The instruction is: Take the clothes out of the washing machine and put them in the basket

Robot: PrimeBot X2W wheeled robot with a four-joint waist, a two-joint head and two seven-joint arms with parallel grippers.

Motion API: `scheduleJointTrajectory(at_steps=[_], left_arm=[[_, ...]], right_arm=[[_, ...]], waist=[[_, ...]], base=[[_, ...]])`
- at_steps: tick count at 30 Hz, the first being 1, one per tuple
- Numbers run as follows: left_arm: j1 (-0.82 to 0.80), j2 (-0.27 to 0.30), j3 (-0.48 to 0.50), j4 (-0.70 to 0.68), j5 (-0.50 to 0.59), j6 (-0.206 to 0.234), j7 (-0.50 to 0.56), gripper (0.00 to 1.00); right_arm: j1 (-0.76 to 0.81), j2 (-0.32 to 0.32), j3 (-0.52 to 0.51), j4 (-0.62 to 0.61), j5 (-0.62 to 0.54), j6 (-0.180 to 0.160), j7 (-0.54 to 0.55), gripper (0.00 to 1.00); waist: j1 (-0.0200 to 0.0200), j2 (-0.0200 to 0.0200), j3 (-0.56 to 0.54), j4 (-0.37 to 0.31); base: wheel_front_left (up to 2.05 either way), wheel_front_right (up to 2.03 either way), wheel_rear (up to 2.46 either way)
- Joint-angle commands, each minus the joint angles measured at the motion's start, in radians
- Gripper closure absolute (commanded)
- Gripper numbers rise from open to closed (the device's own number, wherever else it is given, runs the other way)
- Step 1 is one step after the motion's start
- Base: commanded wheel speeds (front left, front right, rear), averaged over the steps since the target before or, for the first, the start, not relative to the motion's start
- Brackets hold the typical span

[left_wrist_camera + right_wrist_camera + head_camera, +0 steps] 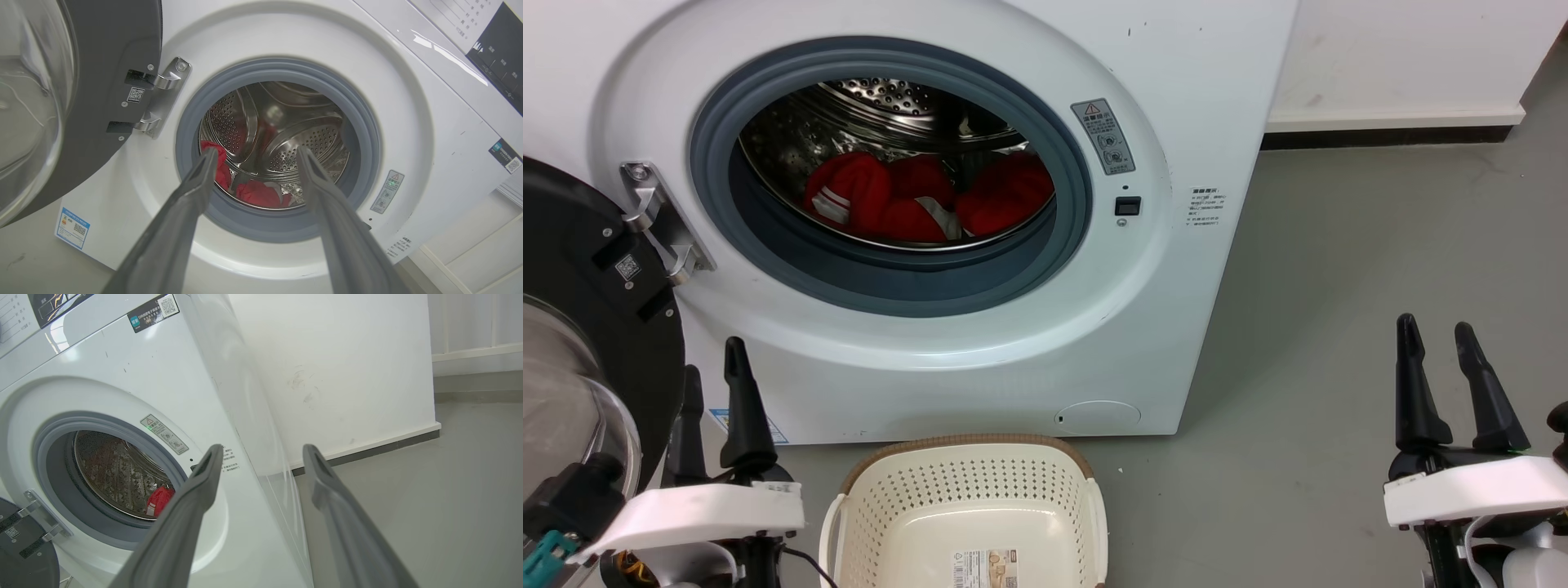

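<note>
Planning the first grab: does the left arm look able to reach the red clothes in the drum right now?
Probably yes. The washer door hangs open to the side, the porthole is unobstructed, and the open left pincer points into the drum at the red clothes lying low inside.

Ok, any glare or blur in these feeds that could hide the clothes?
Head view: sharp and evenly lit, the clothes plain despite glints on the steel drum. Left wrist view: the near fingers are soft, and wide-angle curving bends the washing machine. Right wrist view: glare on the machine's top; clothes a small red patch.
</note>
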Motion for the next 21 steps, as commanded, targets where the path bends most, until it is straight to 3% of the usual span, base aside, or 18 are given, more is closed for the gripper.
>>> scheduleJointTrajectory(at_steps=[1, 14, 21], left_arm=[[0.003, 0.003, -0.012, -0.022, 0.056, 0.007, -0.01, 0.0], [0.02, 0.01, -0.114, -0.061, 0.3, 0.027, -0.044, 0.0], [0.026, 0.043, -0.169, -0.071, 0.393, 0.078, -0.061, 0.0]], right_arm=[[-0.004, -0.006, -0.001, -0.02, -0.046, 0.0, -0.011, 0.0], [0.01, -0.007, 0.001, -0.02, -0.238, 0.0, -0.046, 0.0], [0.021, -0.007, 0.009, -0.024, -0.328, 0.0, -0.062, 0.0]], waist=[[0.0, 0.0, 0.001, 0.0], [0.0, 0.0, 0.002, -0.006], [0.0, 0.0, 0.0, -0.01]], base=[[0.0, 0.0, 0.0], [0.0, 0.0, 0.0], [0.0, 0.0, 0.0]])
